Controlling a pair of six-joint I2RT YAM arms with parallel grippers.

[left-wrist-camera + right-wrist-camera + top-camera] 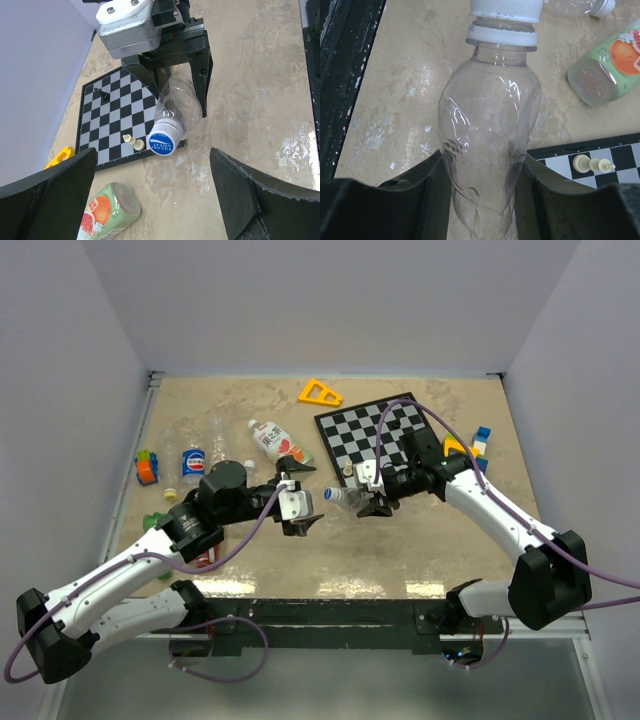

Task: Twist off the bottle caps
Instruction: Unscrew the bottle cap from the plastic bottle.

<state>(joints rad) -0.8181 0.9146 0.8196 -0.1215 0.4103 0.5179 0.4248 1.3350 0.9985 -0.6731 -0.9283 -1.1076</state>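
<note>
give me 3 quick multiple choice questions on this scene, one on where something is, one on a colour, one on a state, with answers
1. Where is the clear bottle?
A. in the left gripper
B. in the right gripper
C. in neither gripper

2. What colour is the top face of that bottle's cap?
A. red
B. yellow
C. blue

3. What state is the left gripper in?
A. open, holding nothing
B. shut on the cap
C. shut on a chess piece

Answers:
1 B: the right wrist view shows the bottle's body clamped between that gripper's fingers.
2 C: the left wrist view shows a blue face with white lettering and a white rim.
3 A: its fingers stand wide apart in the left wrist view, with the cap beyond them and not touched.
</note>
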